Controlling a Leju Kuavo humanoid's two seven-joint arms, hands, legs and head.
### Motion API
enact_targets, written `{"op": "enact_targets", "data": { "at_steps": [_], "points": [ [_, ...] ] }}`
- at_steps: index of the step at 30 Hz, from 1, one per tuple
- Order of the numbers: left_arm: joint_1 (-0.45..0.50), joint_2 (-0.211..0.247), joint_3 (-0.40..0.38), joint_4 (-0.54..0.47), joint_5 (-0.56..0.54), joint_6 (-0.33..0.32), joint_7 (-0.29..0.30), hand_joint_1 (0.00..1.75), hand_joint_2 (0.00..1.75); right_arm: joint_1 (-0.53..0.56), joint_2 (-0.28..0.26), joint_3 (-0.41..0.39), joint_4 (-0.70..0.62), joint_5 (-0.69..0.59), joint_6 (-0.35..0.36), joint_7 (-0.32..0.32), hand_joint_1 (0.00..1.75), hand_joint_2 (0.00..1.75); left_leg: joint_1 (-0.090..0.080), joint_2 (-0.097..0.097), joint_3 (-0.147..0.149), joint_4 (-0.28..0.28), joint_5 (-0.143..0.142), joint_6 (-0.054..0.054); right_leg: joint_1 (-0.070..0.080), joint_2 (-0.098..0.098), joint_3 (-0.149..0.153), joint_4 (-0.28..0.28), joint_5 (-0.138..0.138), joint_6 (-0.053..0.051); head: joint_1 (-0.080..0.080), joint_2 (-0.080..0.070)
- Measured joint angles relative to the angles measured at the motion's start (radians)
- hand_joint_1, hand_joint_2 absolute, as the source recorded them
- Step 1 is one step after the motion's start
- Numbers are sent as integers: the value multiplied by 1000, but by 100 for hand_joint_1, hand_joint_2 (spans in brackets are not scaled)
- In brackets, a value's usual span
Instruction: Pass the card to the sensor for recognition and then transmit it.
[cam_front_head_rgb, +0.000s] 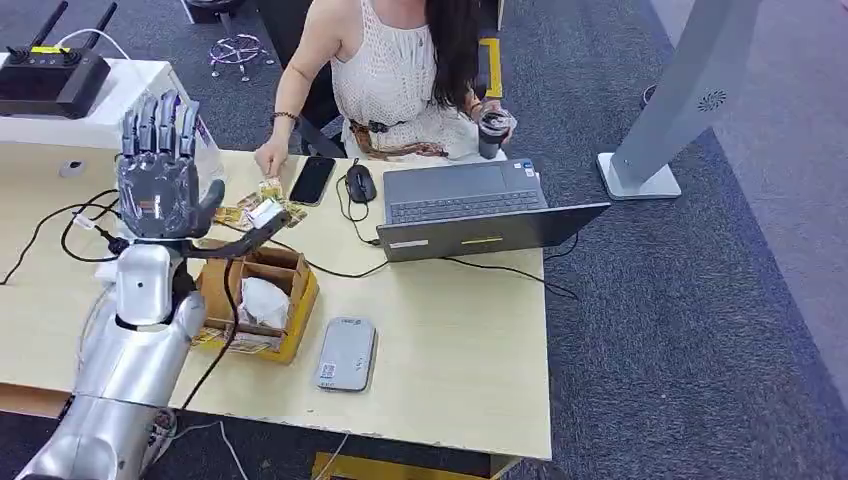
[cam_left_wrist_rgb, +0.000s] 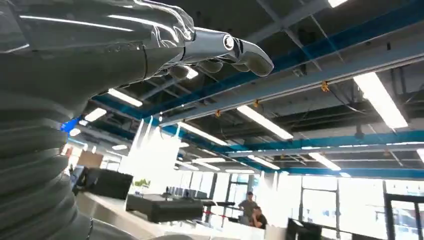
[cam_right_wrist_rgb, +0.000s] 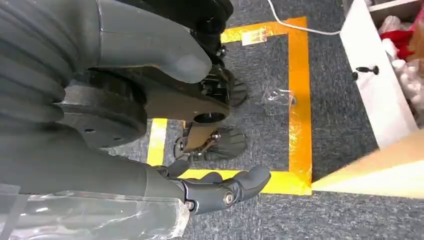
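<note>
My left hand (cam_front_head_rgb: 158, 170) is raised upright over the left part of the table, fingers straight and pointing up. The left wrist view looks at the ceiling past the extended fingers (cam_left_wrist_rgb: 235, 50), with nothing between them. The wrist camera on my arm's black bracket is just right of the thumb, seen in front of yellowish cards (cam_front_head_rgb: 272, 190) by a person's hand (cam_front_head_rgb: 268, 158). A flat grey sensor box (cam_front_head_rgb: 346, 353) lies near the table's front edge. My right hand (cam_right_wrist_rgb: 215, 187) hangs beside my body above the floor, fingers loosely apart and holding nothing.
An open cardboard box (cam_front_head_rgb: 255, 295) with white paper sits under my left forearm. A laptop (cam_front_head_rgb: 470, 210), mouse (cam_front_head_rgb: 360, 183) and phone (cam_front_head_rgb: 312, 180) lie in front of the seated person. Cables (cam_front_head_rgb: 60, 235) trail at left. A black router (cam_front_head_rgb: 50, 75) stands far left.
</note>
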Motion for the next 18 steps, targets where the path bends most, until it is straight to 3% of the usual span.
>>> {"op": "enact_targets", "data": {
  "at_steps": [6, 14, 18],
  "points": [
    [105, -11, 0, -139, 40, -5, -35, 0, 175, 9, -5, -17, 0, -12, -5, -11, 0, 175, 0, 0, 0, 0, 0, 0, 0, 0, 0, 0, 0, 0, 0, 0],
    [451, -5, -54, -492, 41, -22, -100, 0, 175, 45, -20, -74, 4, -71, -1, -63, 0, 175, 0, 2, 0, 0, -3, 0, 0, 2, 0, -1, -3, 1, 0, 0],
    [573, 7, -84, -611, 38, -17, -117, 0, 175, 54, -25, -95, 6, -85, -3, -73, 0, 175, 0, 1, 0, 0, -4, 1, 0, 1, -1, -1, -3, 1, 0, 0]
  ]
}}
